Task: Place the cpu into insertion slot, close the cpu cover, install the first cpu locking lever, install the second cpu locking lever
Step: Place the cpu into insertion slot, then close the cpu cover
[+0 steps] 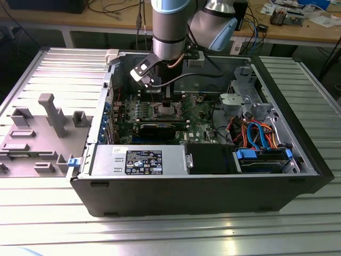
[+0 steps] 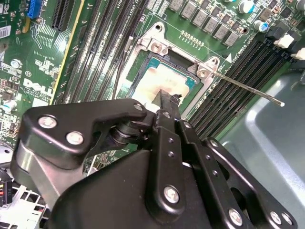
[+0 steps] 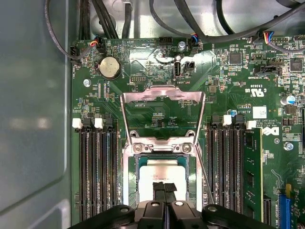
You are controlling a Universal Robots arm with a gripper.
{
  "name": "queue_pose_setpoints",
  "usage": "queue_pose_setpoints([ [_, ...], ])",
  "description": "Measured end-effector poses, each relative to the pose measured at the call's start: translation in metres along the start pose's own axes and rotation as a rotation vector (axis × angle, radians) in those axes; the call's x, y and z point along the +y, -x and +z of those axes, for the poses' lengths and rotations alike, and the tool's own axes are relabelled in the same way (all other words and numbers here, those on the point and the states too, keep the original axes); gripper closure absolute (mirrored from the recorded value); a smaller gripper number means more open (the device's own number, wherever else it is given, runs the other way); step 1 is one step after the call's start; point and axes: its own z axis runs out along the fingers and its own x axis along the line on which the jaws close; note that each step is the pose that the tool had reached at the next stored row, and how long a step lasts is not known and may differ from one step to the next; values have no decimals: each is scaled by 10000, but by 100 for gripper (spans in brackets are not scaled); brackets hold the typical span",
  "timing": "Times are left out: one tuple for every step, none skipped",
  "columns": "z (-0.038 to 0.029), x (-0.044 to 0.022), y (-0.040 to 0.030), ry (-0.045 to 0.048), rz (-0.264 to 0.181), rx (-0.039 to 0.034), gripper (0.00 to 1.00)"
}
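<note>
**Ribbed metal bench [image 1: 160,234], open computer case [image 1: 202,186]: cpu [image 3: 164,169] lying in its socket**

Inside the case, the gripper [image 3: 165,187] hangs low over the board. Its two black fingers [image 3: 158,188] are pressed together with nothing between them. In both wrist views the tips stand over the middle of the cpu. Whether they touch it or sit just clear of it I cannot tell.

The cpu lies flat in the insertion slot [image 3: 162,149], silver-grey top upward, with its green edge showing inside the silver rim. Past the slot's hinge the cpu cover [image 3: 162,91] is swung up and open, and the board shows through its square window. Two thin locking levers are free. One lever [image 2: 248,89] reaches out over the memory slots [image 3: 95,171], and the other lever [image 2: 123,67] runs along the opposite side of the socket. The green motherboard [image 3: 238,81] spreads all around, with cables at its far edge.

The cpu is probably light, thin and stiff. Its smooth metal lid would be slippery under hard pads, and the contact side underneath is probably delicate. The safe hold is on two opposite edges, keeping the chip level and never forcing the centre. The cover looks like springy sheet metal, best pushed on its solid frame bar and not through the window.
</note>
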Motion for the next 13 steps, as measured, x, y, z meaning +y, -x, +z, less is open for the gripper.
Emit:
queue_pose_setpoints([
  [0,0,0,0,0,0,89],
  [0,12,0,-3,0,0,89],
  [1,23,0,-6,0,-1,89],
  [0,24,-1,-5,0,0,89],
  [-2,24,-1,-6,0,0,89],
  [-5,24,-1,-5,0,1,89],
  [-7,24,0,-5,0,0,89],
  [-8,24,-1,-5,0,0,89],
  [-11,24,-1,-5,0,0,89],
  [-12,24,-1,-5,0,0,89],
  [-13,24,-1,-6,0,-1,89],
  [-15,24,-1,-5,0,-1,89],
  [-18,24,-1,-6,0,-1,89],
])
